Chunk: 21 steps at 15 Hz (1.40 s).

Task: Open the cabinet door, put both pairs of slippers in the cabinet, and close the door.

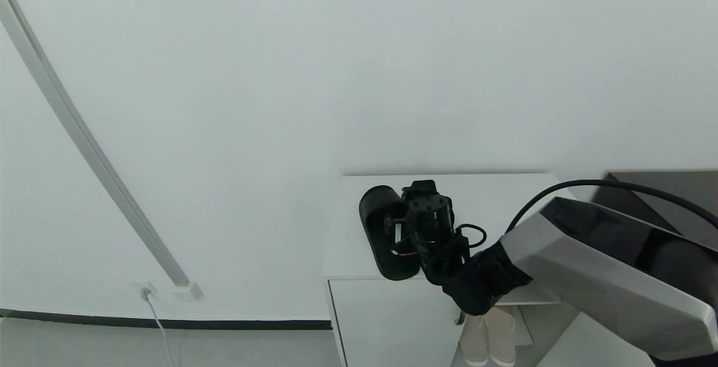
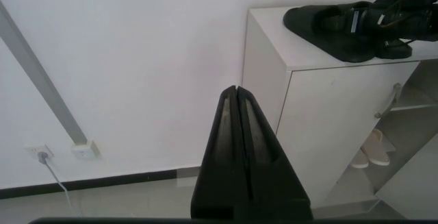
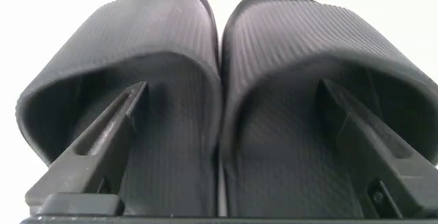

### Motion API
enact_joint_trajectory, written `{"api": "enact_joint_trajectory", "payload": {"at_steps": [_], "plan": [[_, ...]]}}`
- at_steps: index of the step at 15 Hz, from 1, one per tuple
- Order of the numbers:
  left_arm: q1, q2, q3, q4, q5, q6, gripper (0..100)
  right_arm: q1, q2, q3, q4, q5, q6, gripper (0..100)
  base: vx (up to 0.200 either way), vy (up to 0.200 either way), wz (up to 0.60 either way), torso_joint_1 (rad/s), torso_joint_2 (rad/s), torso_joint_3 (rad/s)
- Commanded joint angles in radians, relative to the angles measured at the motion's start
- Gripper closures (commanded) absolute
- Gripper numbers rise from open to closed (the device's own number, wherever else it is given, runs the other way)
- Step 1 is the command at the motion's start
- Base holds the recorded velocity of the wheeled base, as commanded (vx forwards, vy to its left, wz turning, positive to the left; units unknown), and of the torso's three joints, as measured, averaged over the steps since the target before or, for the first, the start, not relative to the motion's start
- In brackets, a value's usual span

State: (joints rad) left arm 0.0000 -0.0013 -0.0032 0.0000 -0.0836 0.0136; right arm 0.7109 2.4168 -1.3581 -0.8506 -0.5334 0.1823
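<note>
The right gripper is sitting inside the pair of black slippers on top of the white cabinet.
A plain white wall is filling the upper frame of the head view, and the cabinet is standing against it at lower centre. The right part of the cabinet's front is standing open. The black slippers are lying side by side on the cabinet top near its left edge. A pale pair of slippers is resting on a shelf in the open part, at the bottom edge of the frame. The right gripper's fingers are spreading wide, one under each black slipper's strap. The left gripper is hanging at centre frame in its wrist view, left of the cabinet, with its fingers pressing together on nothing.
</note>
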Motion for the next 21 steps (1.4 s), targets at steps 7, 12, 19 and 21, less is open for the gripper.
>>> {"api": "enact_joint_trajectory", "payload": {"at_steps": [7,12,19,21], "plan": [[0.000,0.001,0.000,0.000,0.001,0.000,100,-0.002,0.013,-0.013,0.001,0.000,-0.001,100,0.000,0.000,0.00,0.000,0.00,0.000],[0.000,0.001,0.000,0.000,0.001,-0.001,100,0.001,-0.107,0.076,0.001,0.010,-0.004,100,0.000,0.000,0.00,0.000,0.00,0.000],[0.000,0.001,0.000,0.000,0.001,0.000,100,0.047,-0.556,0.551,0.002,0.184,-0.018,100,0.000,0.000,0.00,0.000,0.00,0.000],[0.000,0.001,0.000,0.000,0.001,-0.001,100,0.085,-0.680,0.706,0.002,0.227,-0.044,100,0.000,0.000,0.00,0.000,0.00,0.000]]}}
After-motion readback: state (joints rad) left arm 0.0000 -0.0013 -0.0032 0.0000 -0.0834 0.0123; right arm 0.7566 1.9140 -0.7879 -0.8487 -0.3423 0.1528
